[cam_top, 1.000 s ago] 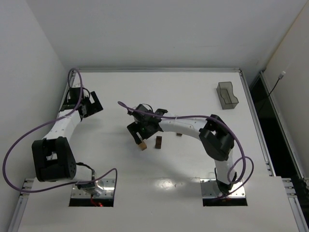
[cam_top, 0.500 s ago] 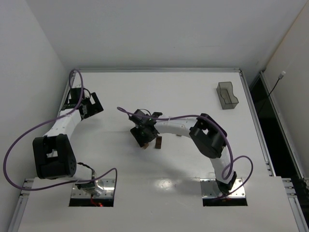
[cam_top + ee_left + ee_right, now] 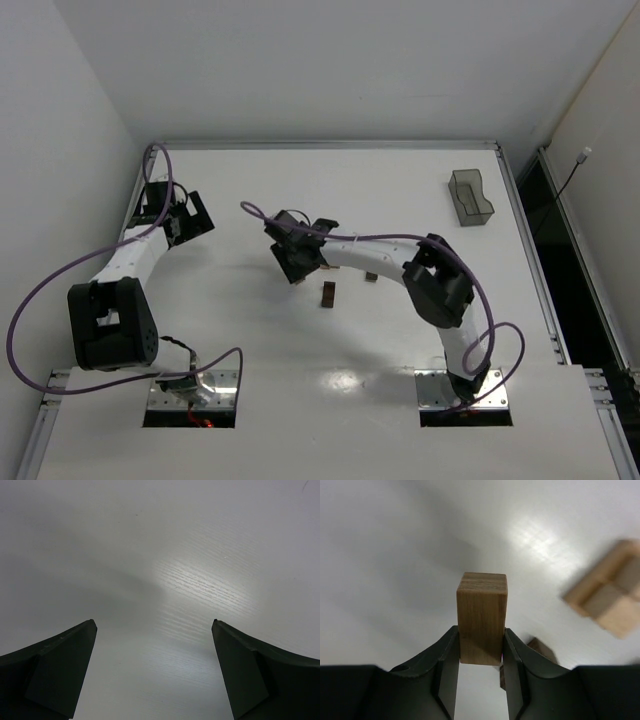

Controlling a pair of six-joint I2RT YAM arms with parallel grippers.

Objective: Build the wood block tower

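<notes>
My right gripper (image 3: pixel 480 632) is shut on a light tan wood block (image 3: pixel 481 617), which stands upright between the fingers, clear of the table. From above, that gripper (image 3: pixel 296 257) hangs left of centre and covers the held block. A dark brown block (image 3: pixel 328 295) stands on the table just right of and nearer than it, and shows behind the right finger as the dark brown block (image 3: pixel 540 648). Blurred tan blocks (image 3: pixel 611 596) lie at the right of the wrist view. A small block (image 3: pixel 370 277) sits by the right forearm. My left gripper (image 3: pixel 155 625) is open over bare table, at the far left (image 3: pixel 190 218). No tower is in view.
A translucent grey bin (image 3: pixel 471 196) stands at the back right. The right arm (image 3: pixel 400 262) arches across the middle of the table, with a purple cable along it. The table (image 3: pixel 330 190) has a raised rail along its far and side edges.
The right gripper has closed on the tan block and carried it slightly toward the back, away from the dark brown block. The left arm has not moved.
</notes>
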